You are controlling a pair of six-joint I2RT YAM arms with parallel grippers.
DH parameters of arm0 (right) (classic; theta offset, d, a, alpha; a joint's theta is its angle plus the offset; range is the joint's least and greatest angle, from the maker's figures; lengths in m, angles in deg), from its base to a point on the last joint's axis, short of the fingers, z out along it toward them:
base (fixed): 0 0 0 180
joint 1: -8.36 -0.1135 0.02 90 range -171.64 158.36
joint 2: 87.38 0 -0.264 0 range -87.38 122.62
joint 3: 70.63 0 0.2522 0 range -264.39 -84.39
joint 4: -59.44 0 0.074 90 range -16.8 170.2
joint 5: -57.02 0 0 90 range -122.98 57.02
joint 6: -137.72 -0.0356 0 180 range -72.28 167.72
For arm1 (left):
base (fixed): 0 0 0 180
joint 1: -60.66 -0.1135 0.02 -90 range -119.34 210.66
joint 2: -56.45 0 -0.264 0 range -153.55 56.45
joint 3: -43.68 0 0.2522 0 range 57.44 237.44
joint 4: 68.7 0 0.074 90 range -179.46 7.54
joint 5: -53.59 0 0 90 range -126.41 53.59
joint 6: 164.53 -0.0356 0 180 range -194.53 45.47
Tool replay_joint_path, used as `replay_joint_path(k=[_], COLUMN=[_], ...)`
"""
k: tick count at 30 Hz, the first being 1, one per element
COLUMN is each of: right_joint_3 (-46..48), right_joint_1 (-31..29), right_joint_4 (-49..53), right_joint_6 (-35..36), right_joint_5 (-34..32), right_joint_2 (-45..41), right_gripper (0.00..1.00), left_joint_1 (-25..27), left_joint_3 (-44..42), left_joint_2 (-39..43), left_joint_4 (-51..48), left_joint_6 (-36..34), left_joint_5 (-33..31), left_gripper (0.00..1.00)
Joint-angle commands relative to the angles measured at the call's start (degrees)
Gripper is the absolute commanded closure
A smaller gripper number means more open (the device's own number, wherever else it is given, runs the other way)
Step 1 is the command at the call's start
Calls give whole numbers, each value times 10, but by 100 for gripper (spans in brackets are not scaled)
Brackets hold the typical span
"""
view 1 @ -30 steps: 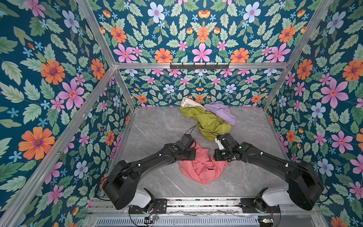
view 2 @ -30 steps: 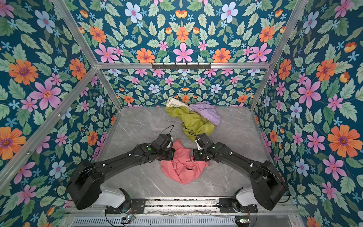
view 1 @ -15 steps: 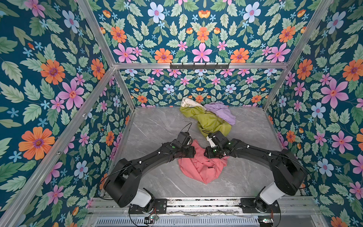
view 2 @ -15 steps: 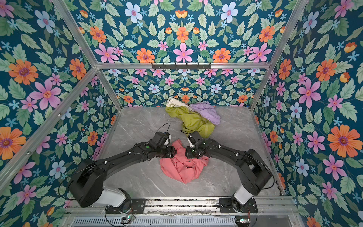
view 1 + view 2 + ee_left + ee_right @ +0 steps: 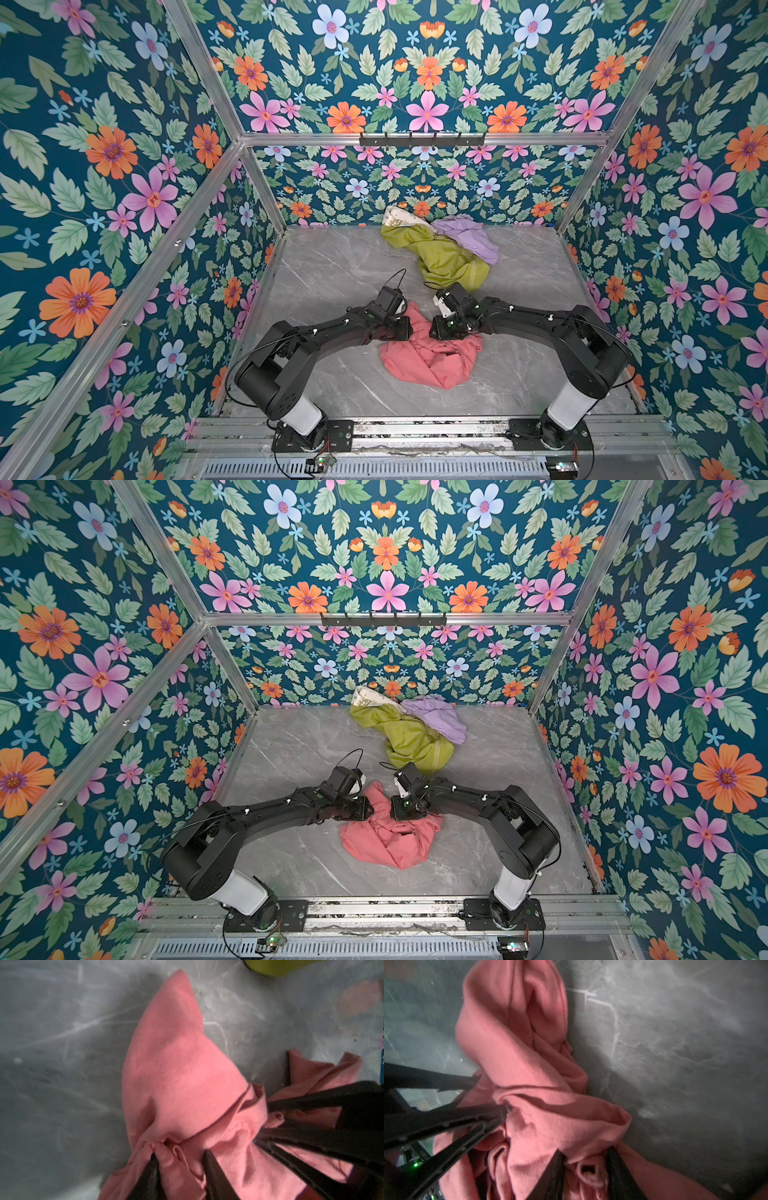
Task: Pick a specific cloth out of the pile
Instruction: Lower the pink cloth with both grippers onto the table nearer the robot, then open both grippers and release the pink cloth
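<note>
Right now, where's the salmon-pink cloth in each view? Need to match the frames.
Top view: salmon-pink cloth at front centre, nearer than the olive-green cloth.
Top view: same place.
Left wrist: fills the middle of the picture.
Right wrist: fills the middle, crumpled.
Shared landmark: grey marble tabletop under it in all four; the olive-green cloth shows in three, not the right wrist.

1. I see bare marble table (image 5: 324, 266) open on both sides of the pile (image 5: 440, 253) and along the near edge.
2. The pile blocks the middle of the back wall.
3. Left gripper (image 5: 180, 1157) and right gripper (image 5: 586, 1165) crowd each other over the cloth (image 5: 428, 365), with only a slim gap between them.
</note>
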Motion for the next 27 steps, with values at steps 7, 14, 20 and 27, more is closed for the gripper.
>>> replay_joint_path(k=[7,14,20,27], right_joint_3=[42,81,88,45], right_joint_1=[-34,-47,-56,-57], right_joint_4=[-12,-4,-3,61], right_joint_6=[-11,-30,-37,-5], right_joint_5=[3,-11,-12,-54], right_joint_2=[-49,-109,-122,-144], right_gripper=[65,65,64,60], left_joint_1=[53,78,88,92], left_joint_3=[-71,-110,-123,-96], left_joint_2=[83,161,195,230], left_joint_4=[-28,-53,-61,-96], left_joint_6=[77,113,122,100], left_joint_5=[-6,-32,-43,-68], left_gripper=[65,64,62,39])
